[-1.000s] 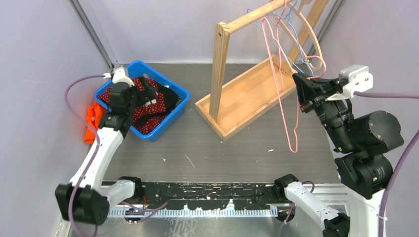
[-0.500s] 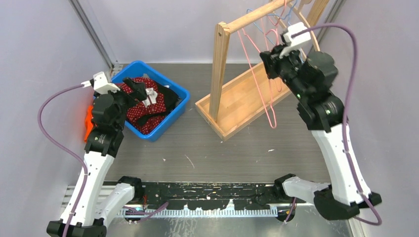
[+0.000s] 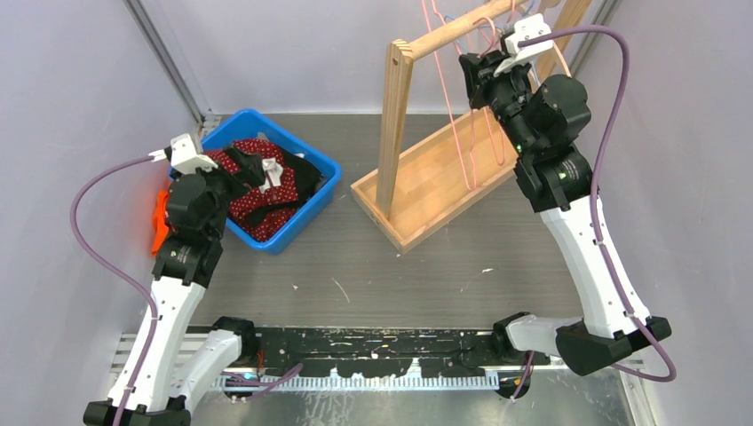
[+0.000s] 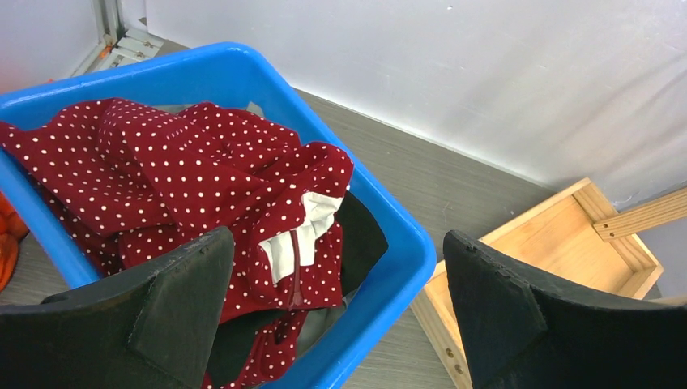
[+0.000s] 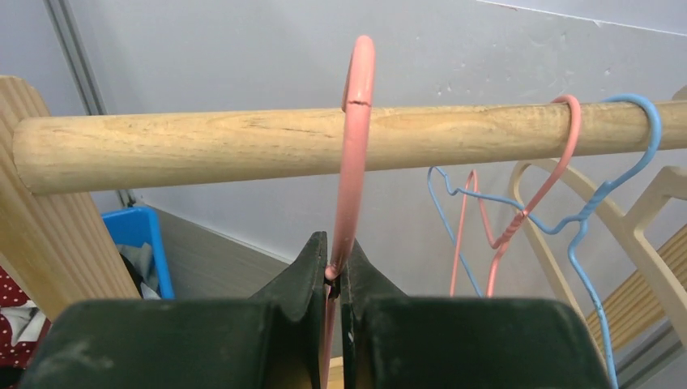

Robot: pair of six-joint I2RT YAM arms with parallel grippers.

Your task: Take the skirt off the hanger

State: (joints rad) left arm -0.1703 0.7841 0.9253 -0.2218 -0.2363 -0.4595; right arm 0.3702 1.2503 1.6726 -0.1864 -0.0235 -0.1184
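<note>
The right arm, stretched tall toward 1 o'clock, has carried the pink wire hanger [image 5: 356,121] farther back than half a second ago; its hook now crosses the wooden rail [image 5: 202,146], and the right pincer [image 5: 334,275] is clamped tight on its neck. One second pink hanger [image 5: 559,154] and one blue hanger [image 5: 640,138] hang on the rail. The left arm stays reared over the single blue bin [image 4: 397,243] at 10 o'clock on the table [image 3: 373,257], its left pincer [image 4: 340,275] spread wide and empty above the red polka-dot skirt [image 4: 162,170] lying inside.
</note>
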